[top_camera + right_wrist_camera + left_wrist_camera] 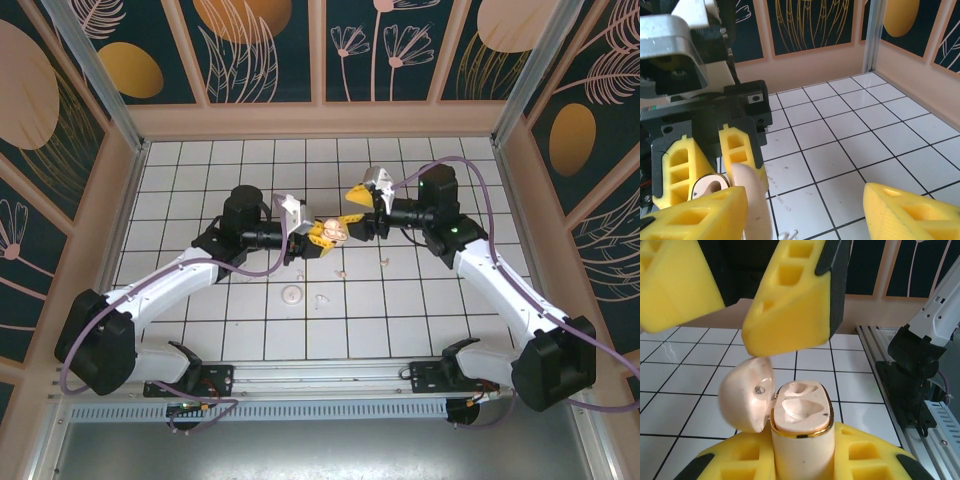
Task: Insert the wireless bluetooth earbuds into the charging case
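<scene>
The left end effector (320,238) is shut tight on the case (802,450). It holds the case up off the tabletop (200,170), near the middle. The case stands upright, so its two little cups face up, ready for buds. Both cups look empty. The lid (747,395) hangs open at 9 o'clock from the cups in the left wrist view, out of the way.

The right end effector (352,222) sits just at 3 o'clock from the case in the top view. Its fingers are apart and hold nothing. One yellow finger (790,305) is right above the lid. I cannot tell if it touches the lid.

The earbuds (385,263) lie on the tabletop. One is at 4 o'clock from the case and one is at 6 o'clock. A flat white disc (291,293) lies at 7 o'clock. It is not part of the job.

I think the right arm has to go down for a bud next while the left one keeps the case steady. The tiles around each bud are bare, so there is room to reach. The walls are well apart from everything. The tight spot is the gold rim (827,422) and the open lid, because a bud must drop between them.
</scene>
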